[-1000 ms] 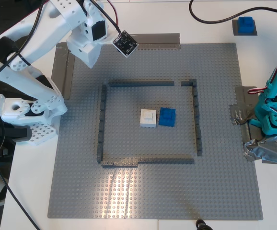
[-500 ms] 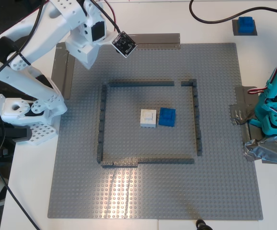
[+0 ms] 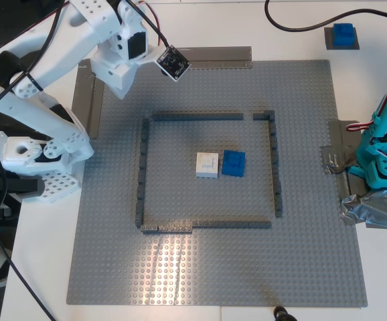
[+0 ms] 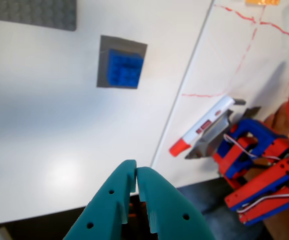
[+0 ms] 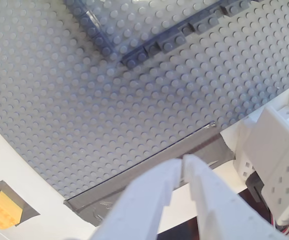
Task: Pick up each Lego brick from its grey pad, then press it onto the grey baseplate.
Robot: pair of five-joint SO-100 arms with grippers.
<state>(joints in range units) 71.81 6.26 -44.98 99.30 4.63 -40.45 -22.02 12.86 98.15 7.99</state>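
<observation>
First gripper: teal jaws closed, empty.
Second gripper: white jaws closed, empty.
Risk: none seen; closed jaws are well clear of the orange brick on its grey pad.

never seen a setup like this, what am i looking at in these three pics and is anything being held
Two small robot arms, one white and one teal, sit at opposite sides of a large grey studded plate. One picture looks down from overhead; the other two come from cameras riding on each arm's end effector. On the plate, inside a frame of thin dark bricks, a white brick and a blue brick sit side by side. Another blue brick waits on a grey pad off the plate; an orange brick waits by another edge. My first end effector, teal, and my second, white, are both closed and empty.
</observation>
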